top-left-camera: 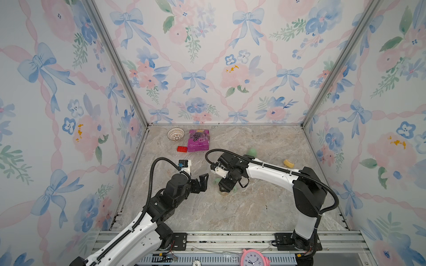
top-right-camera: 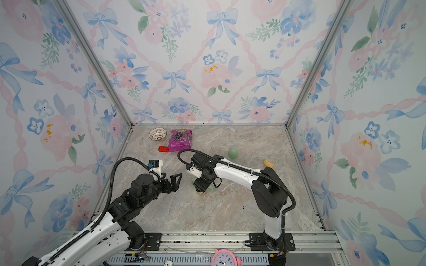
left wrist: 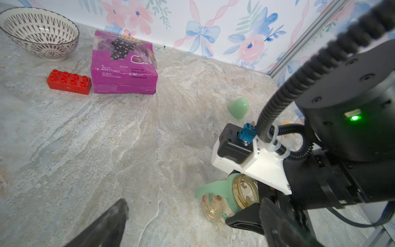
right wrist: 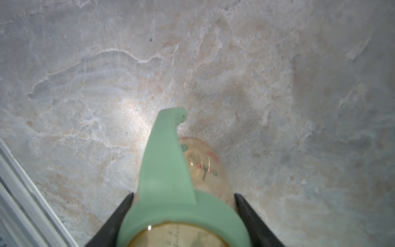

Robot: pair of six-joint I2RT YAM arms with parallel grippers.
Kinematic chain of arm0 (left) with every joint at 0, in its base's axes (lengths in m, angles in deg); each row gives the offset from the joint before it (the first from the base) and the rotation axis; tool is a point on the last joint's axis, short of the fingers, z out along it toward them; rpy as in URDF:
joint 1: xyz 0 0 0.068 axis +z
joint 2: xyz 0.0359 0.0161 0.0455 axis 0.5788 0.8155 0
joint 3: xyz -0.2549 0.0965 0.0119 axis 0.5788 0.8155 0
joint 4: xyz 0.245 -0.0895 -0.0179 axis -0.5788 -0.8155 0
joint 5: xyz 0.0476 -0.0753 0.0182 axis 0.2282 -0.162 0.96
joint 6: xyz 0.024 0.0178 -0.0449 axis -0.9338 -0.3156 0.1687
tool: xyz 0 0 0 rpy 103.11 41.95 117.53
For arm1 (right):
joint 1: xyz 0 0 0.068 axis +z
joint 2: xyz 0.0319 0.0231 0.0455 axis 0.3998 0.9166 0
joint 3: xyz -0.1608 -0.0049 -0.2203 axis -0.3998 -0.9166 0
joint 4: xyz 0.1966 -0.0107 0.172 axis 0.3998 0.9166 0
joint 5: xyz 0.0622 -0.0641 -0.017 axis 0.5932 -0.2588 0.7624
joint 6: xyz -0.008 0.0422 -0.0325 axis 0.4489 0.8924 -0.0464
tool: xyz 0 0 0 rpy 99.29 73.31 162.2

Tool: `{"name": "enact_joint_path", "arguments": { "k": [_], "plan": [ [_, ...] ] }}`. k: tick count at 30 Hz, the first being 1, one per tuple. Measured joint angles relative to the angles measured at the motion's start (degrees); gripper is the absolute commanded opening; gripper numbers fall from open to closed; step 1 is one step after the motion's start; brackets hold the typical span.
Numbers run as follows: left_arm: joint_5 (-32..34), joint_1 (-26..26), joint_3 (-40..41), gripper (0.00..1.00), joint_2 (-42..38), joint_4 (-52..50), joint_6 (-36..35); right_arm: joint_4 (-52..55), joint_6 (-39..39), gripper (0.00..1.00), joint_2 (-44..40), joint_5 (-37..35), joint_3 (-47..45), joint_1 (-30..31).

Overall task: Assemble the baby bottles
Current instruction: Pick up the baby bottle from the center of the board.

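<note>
The right gripper (right wrist: pixel 182 195) grasps the bottle (left wrist: pixel 215 208) at its green collar. The bottle stands on the table (top-left-camera: pixel 230 211), in front of the purple packet (top-left-camera: pixel 198 140). The left gripper (top-right-camera: pixel 170 180), jaws released and empty, hovers in front of the packet. The cap (top-right-camera: pixel 232 153) lies right of the packet.

You will find little to read here. The purple packet (left wrist: pixel 124 70) carries "PROD. DATE /" and "BEST BEFORE /" in small white print on its side face. The codes beside those lines are too fine to make out. In both top views, yellow figures that look like "100" run along the packet's far edge.

The baby bottle (right wrist: pixel 203 169) bears red and green printed letters that look like "CUTE". It also has a scale of small digits near its mouth, too blurred to read.

The pink clock (top-left-camera: pixel 252 258) has dark numerals round its dial, too small to tell apart.
</note>
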Motion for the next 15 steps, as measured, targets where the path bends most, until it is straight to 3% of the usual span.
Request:
{"name": "enact_joint_path", "arguments": {
  "k": [6, 10, 13, 15],
  "plan": [
    [-0.4, 0.0, 1.2, 0.98, 1.9, 5.1, -2.5, 2.9, 5.5, 0.29, -3.2, -2.5, 0.2, -1.1],
    [-7.0, -1.4, 6.6, 0.98, 8.1, 26.5, -12.5, 7.2, 11.1, 0.31, -11.3, 1.8, 2.5, -10.4],
    [-13.4, -6.3, 10.4, 0.98, 16.5, 44.1, -23.7, 11.0, 13.8, 0.32, -15.1, 5.7, 9.8, -20.4],
    [-17.2, -8.0, 10.1, 0.98, 22.3, 50.2, -28.8, 13.2, 14.4, 0.32, -16.1, 7.4, 14.5, -23.1]
  ]
}}
